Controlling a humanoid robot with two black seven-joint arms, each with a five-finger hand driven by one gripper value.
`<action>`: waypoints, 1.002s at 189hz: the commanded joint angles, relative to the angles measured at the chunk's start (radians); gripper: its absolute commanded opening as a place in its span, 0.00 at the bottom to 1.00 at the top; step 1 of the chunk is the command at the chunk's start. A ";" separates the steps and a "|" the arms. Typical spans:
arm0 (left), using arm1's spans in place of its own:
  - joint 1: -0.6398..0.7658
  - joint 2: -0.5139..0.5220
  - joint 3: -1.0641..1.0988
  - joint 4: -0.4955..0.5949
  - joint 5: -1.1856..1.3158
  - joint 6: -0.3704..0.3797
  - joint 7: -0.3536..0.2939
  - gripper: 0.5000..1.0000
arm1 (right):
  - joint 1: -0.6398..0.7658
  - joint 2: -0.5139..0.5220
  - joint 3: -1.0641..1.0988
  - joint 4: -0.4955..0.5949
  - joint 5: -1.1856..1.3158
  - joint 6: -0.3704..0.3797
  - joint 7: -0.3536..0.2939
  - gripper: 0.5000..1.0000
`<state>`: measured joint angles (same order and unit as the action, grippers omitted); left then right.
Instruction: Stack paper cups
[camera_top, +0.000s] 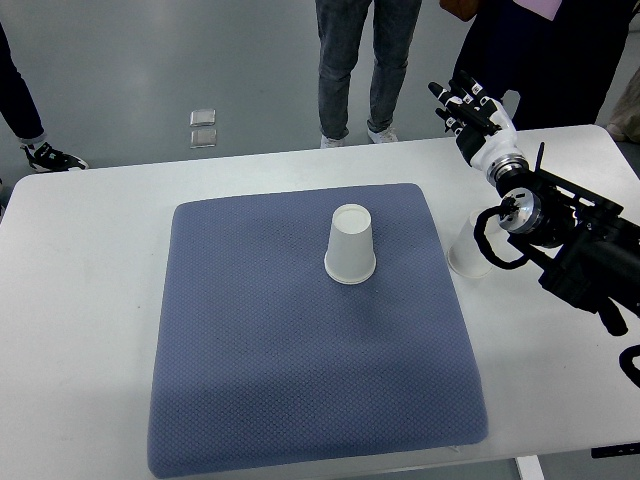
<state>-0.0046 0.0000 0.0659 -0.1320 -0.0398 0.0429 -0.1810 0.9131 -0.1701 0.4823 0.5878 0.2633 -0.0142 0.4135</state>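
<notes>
Two paper cups: one (350, 245) upside down mid-mat (250, 330), another (468, 255) on the table (90, 300) beside the mat, partly behind the right arm. Right hand (468, 108) hovers beyond, fingers spread, empty. Cups look light, thin, crushable; a gentle side grip suits.

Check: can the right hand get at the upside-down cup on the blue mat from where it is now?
Probably yes. The right hand is raised over the table's far edge, holding nothing, and the mat around the cup is bare. Only a second cup, partly hidden under the forearm, stands near the path.
</notes>
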 joint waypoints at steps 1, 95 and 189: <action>0.000 0.000 0.000 0.000 0.000 0.000 0.000 1.00 | 0.006 -0.006 0.007 0.001 -0.002 0.000 -0.002 0.83; 0.000 0.000 0.000 0.000 0.000 0.000 0.000 1.00 | 0.073 -0.258 -0.039 0.109 -0.349 0.065 -0.055 0.83; 0.000 0.000 0.000 0.000 0.000 0.000 0.000 1.00 | 0.165 -0.611 -0.103 0.418 -0.981 0.437 -0.064 0.83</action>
<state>-0.0046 0.0000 0.0659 -0.1320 -0.0399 0.0429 -0.1810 1.0472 -0.7279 0.3887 0.9323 -0.5919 0.3435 0.3487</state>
